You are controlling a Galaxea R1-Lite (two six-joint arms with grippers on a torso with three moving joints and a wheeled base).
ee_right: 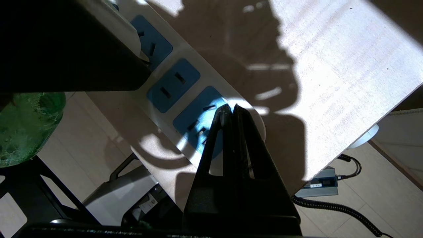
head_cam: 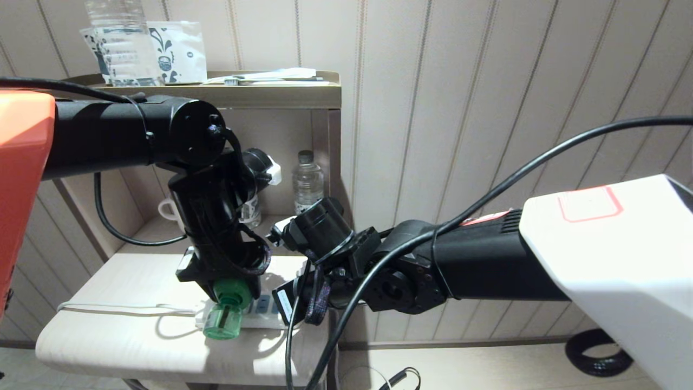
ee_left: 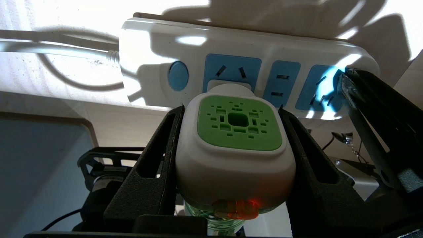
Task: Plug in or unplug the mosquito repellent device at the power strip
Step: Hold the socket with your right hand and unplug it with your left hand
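Mosquito repellent device point(ee_left: 235, 150) gripped at the power strip point(ee_left: 251, 62)

The device is clamped by its white cap between the left gripper point(ee_left: 231, 155) fingers, its plug seated in or at the socket nearest the strip's cord end. Its long axis is seen lying level, outward from the strip's face. The strip's far end is pinned by the right gripper point(ee_right: 232, 112), fingers pressed together

Right gripper point(ee_right: 231, 110): fingers pressed together, tips resting on the end socket of the power strip point(ee_right: 172, 82). Strip lies on the pale desk point(ee_right: 347, 66). Green bottle point(ee_right: 26, 127) at the frame edge. Coiled black cable point(ee_right: 330, 206) on the floor.
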